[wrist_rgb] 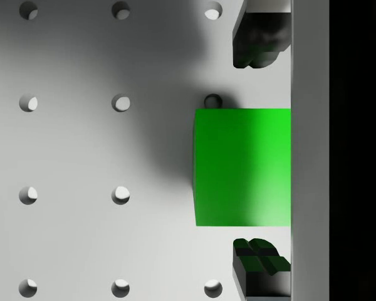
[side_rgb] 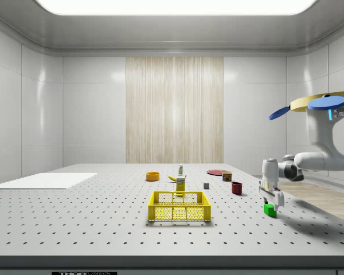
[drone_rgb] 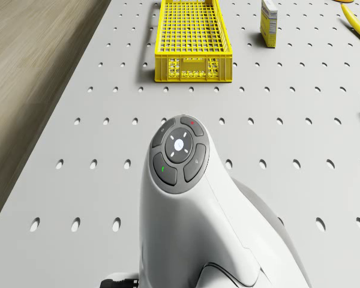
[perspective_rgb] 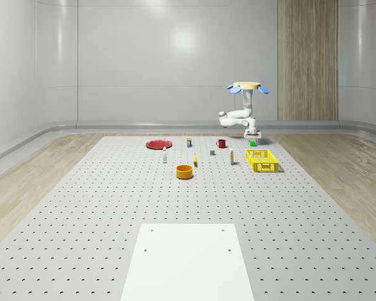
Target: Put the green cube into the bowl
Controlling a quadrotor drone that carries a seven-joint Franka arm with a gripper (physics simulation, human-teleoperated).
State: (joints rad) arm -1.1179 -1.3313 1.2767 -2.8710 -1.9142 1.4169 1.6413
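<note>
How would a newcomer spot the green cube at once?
Find the yellow mesh basket on the perforated table; the drone hovers just beyond it. The small green cube sits on the table directly under the gripper, fingers either side, the only green block there.

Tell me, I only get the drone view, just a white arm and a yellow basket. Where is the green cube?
Observer: Under the arm. The green cube sits on the table between the open claw fingers, with gaps either side.
Operator: And the bowl?
Observer: The orange bowl stands to the yellow basket's left in the whole-scene view.
Operator: Has the drone landed?
Observer: No, the drone hovers in the air near the cube.
</note>
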